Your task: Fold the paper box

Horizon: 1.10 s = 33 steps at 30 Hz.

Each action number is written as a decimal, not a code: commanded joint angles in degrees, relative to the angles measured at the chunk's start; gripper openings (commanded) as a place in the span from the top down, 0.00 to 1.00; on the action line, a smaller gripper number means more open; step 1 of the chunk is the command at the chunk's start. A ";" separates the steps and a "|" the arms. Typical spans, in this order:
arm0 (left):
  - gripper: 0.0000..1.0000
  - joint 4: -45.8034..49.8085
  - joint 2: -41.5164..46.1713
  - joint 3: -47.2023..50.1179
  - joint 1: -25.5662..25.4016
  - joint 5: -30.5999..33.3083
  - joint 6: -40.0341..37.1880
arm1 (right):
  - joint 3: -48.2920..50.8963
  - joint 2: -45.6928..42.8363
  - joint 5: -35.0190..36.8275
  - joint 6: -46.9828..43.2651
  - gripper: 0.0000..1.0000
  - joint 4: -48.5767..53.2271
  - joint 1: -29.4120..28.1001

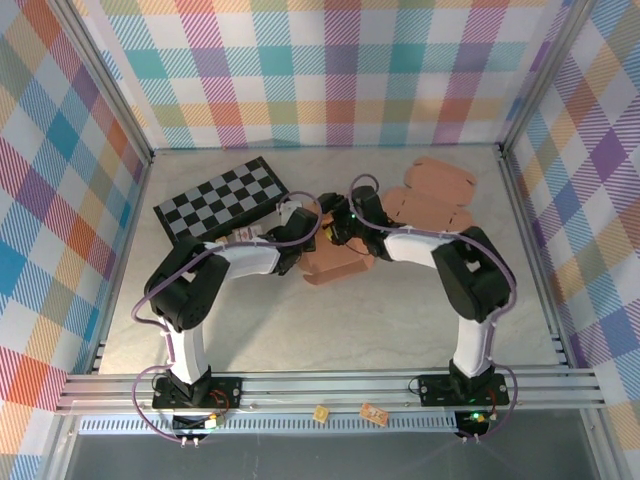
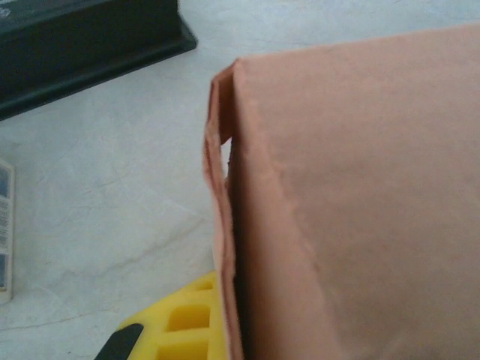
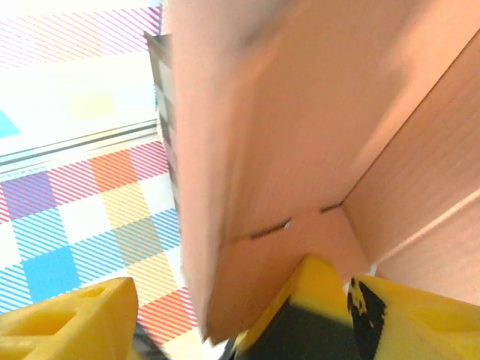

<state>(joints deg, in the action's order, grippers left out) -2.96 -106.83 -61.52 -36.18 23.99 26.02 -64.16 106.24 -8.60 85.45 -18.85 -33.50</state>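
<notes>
Plaid-patterned walls (image 1: 60,200) are enclosing the workspace on three sides, and the pale marbled bench (image 1: 300,340) is taking up the floor between them. The left arm (image 1: 190,290) and the right arm (image 1: 470,280) are both bending inward from their bases at the near edge, so that their wrists are meeting over the middle of the bench.

A black-and-white checkerboard (image 1: 225,198) is lying flat at the far left. A stack of flat tan cardboard blanks (image 1: 435,195) is lying at the far right, well apart from the board.

The paper box (image 1: 335,265) is sitting at the centre of the bench, between the two wrists, nearer than the board and the blanks. It is tan, partly formed, and its walls are standing up.

From the left wrist, one wall of the box is showing as a doubled, folded-over edge with a narrow slit near its top. The left fingers (image 2: 180,322) are pressing together on that wall: one yellow finger is lying against its outer face, and the other is hiding behind the panel.

From the right wrist, a side wall of the box is hanging between the right fingers (image 3: 405,322), which are standing wide apart. One finger is sitting inside the box, at the corner where two panels are meeting. The other is waiting outside, clear of the wall.

Two small tan scraps (image 1: 372,410) are lying on the metal rail in front of the arm bases.
</notes>
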 commanded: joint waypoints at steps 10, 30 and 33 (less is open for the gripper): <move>1.00 40.32 1.41 -22.73 6.14 -18.65 4.70 | -21.69 -17.65 11.10 -14.99 0.17 52.86 3.81; 1.00 61.16 0.74 -34.59 8.06 -26.00 1.19 | -32.19 -14.44 6.65 -32.42 0.22 67.02 6.69; 1.00 61.15 0.53 -34.83 8.09 -26.28 0.12 | -32.17 -13.74 5.76 -32.90 0.22 66.93 6.69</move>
<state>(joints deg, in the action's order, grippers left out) 55.86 -106.67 -94.52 -28.56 -0.91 28.21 -94.54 91.42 -1.21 54.92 46.54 -26.94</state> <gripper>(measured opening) 0.051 0.777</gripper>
